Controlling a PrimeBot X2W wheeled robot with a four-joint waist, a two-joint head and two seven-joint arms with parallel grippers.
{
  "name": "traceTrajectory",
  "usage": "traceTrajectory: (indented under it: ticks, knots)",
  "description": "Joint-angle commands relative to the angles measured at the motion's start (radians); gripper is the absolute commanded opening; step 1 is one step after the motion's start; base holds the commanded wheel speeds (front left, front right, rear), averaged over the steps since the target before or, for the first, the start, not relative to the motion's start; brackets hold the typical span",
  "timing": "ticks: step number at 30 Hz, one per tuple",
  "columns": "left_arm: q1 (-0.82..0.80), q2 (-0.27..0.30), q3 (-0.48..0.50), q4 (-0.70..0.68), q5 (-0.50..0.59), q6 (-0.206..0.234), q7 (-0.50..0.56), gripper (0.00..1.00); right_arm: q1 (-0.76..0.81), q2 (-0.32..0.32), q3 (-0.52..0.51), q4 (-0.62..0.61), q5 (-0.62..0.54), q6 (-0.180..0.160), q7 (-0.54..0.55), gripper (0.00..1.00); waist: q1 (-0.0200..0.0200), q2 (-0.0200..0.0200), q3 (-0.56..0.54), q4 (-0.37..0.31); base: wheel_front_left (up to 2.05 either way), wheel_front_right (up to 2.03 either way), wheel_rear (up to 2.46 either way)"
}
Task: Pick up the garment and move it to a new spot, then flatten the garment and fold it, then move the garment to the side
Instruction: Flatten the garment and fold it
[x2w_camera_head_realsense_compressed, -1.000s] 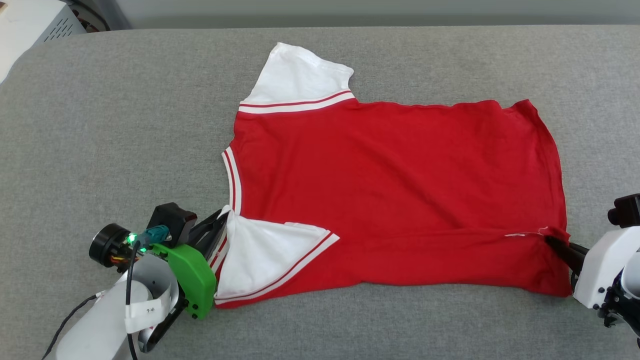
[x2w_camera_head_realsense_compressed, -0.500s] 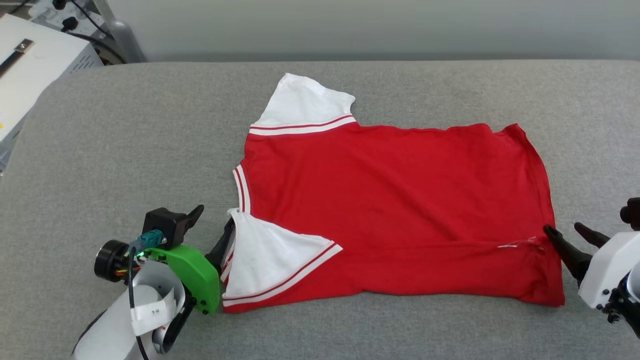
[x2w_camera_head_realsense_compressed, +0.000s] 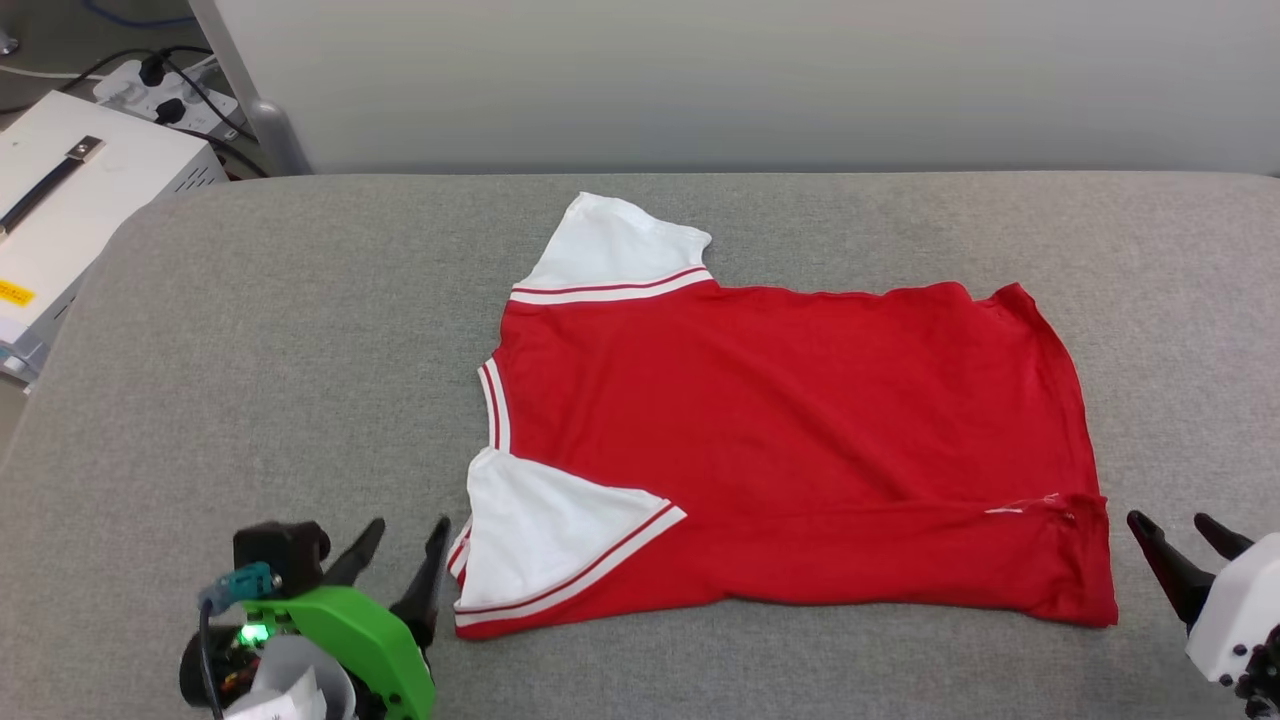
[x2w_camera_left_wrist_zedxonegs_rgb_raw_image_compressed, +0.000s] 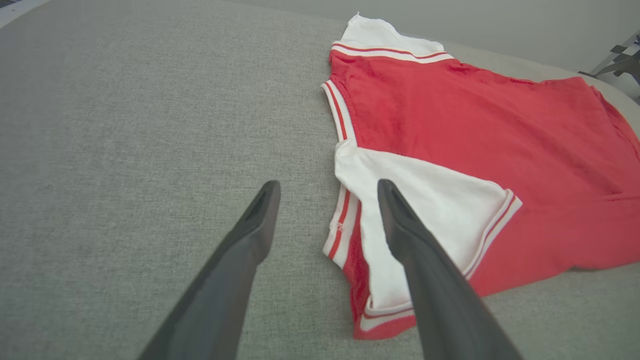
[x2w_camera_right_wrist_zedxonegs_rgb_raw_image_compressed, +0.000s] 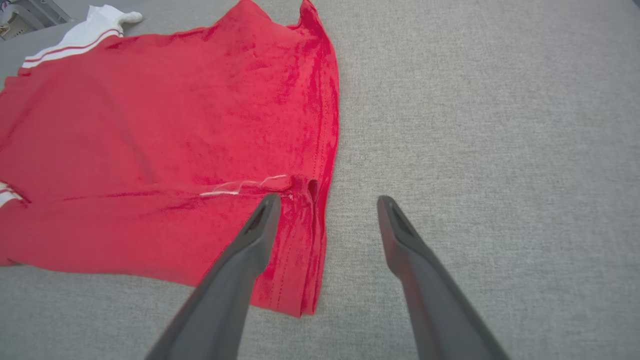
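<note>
the shirt (x2w_camera_head_realsense_compressed: 780, 440) lies flat on a grey cloth surface (x2w_camera_head_realsense_compressed: 300, 380), with the near sleeve folded in. the left gripper (x2w_camera_head_realsense_compressed: 409, 522) and right gripper (x2w_camera_head_realsense_compressed: 1166, 518) are spread and empty, just beside its near corners. behind is a pale wall (x2w_camera_head_realsense_compressed: 750, 80); at far left, a white box (x2w_camera_head_realsense_compressed: 80, 200) and a power strip (x2w_camera_head_realsense_compressed: 170, 85).

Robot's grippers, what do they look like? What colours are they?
Both have two long, dark, pointed fingers. The left gripper has a bright green shell, a black box, a teal plug, a black cable and a little green light. The right gripper has a white shell.
</note>
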Motion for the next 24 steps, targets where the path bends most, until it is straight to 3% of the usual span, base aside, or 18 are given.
traceTrajectory:
  ticks: [1,7,11,17,24]
  knots:
    - [0.038,0.012,-0.003,-0.026,-0.012,0.012,0.02,1.0,0.025,0.02,-0.03,-0.018,-0.02,-0.008,0.019,1.0,0.0,0.0103,0.007,0.004,0.0,0.0,0.0]
    - [0.124,0.023,-0.038,-0.17,-0.052,0.036,0.11,1.0,0.084,0.129,-0.148,-0.119,-0.095,-0.008,0.093,1.0,0.0,0.0103,0.031,0.011,0.0,0.0,0.0]
    - [0.134,0.024,-0.068,-0.207,-0.054,0.047,0.161,1.0,0.1,0.176,-0.173,-0.167,-0.126,-0.008,0.121,1.0,0.0,0.0103,0.049,0.008,0.0,0.0,0.0]
    - [0.108,0.016,-0.07,-0.177,-0.033,0.092,0.179,1.0,0.092,0.223,-0.19,-0.214,-0.141,-0.008,0.143,1.0,0.0,0.0103,0.075,-0.009,0.0,0.0,0.0]
    - [0.062,0.007,-0.066,-0.099,-0.012,0.128,0.188,1.0,0.089,0.235,-0.199,-0.241,-0.15,-0.008,0.157,1.0,0.0,0.0103,0.106,-0.026,0.0,0.0,0.0]
